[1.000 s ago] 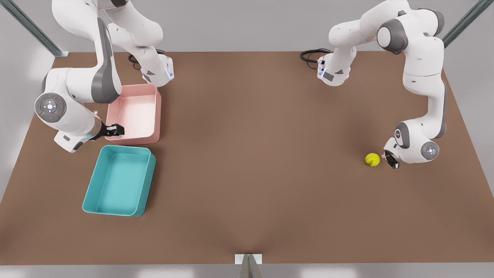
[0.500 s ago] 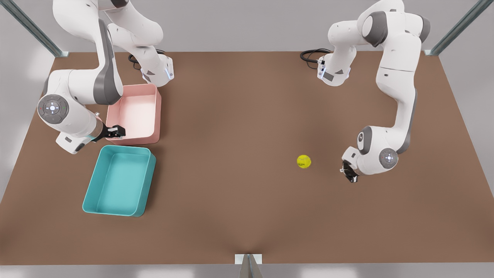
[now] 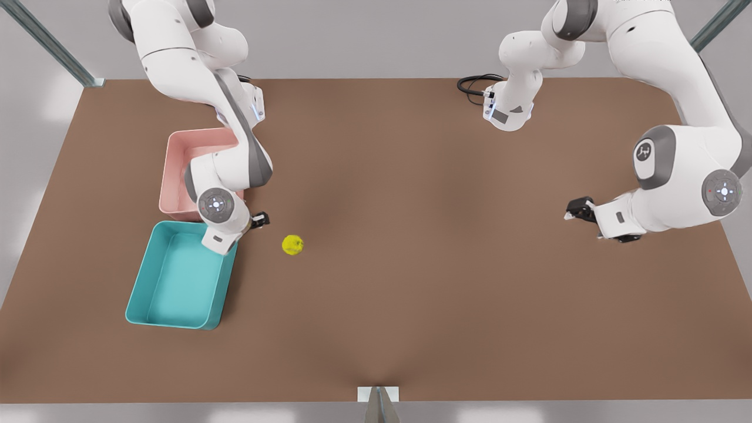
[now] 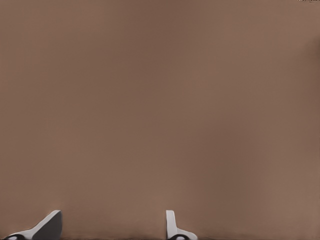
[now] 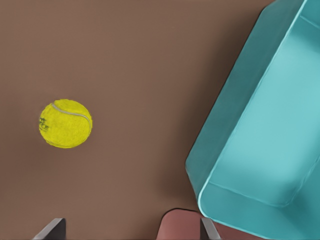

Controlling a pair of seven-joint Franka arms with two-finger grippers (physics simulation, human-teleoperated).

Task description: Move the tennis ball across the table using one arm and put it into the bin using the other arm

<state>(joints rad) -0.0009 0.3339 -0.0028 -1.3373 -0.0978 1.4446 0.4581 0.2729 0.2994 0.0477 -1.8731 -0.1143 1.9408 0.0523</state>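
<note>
The tennis ball (image 3: 292,244) lies free on the brown table (image 3: 423,194), just off the teal bin (image 3: 227,281) toward the front view's right. My right gripper (image 3: 260,220) hovers between the bin's corner and the ball, open and holding nothing. Its wrist view shows the ball (image 5: 65,123) beside the bin's wall (image 5: 231,131), ahead of the open gripper (image 5: 130,231). Far off at the front view's right, my left gripper (image 3: 578,208) hangs open over bare table; in its own wrist view the gripper (image 4: 112,227) has nothing between its fingers.
A smaller pale pink tub (image 3: 176,158) stands just behind the teal bin, partly covered by the right arm; its corner (image 5: 179,226) shows in the right wrist view. Black cables (image 3: 473,85) lie at the far edge by the arm base.
The ball has rolled from the front view's right across the table to beside the teal bin. The left gripper pulled back and up. The right arm swung from the pink tub toward the ball.
</note>
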